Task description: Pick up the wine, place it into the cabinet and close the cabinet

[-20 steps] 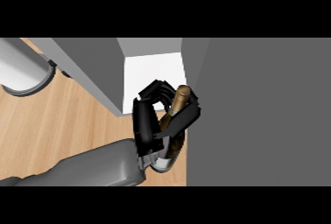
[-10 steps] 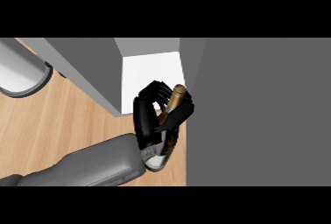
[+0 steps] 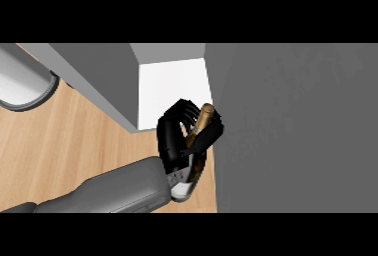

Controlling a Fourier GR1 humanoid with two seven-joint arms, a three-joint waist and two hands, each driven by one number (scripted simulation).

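Note:
The wine bottle (image 3: pixel 203 119) shows its brown neck, sticking up and to the right out of my left hand (image 3: pixel 176 142). The black fingers are curled round the bottle and hide part of its body. Hand and bottle sit at the lower edge of the cabinet's white inside (image 3: pixel 173 82), close against the big grey panel (image 3: pixel 295 130) on the right. The left forearm (image 3: pixel 111 192) comes in from the lower left. A whitish cylinder shows at the upper left edge.
A grey cabinet wall (image 3: pixel 96 75) runs diagonally left of the opening. The wooden counter (image 3: pixel 66 145) lies to the left of and below it. The grey panel fills the whole right side of the view.
My left hand with the bottle has shifted only slightly by the cabinet opening, and the neck now stands a little steeper. The left forearm has shifted slightly with the hand.

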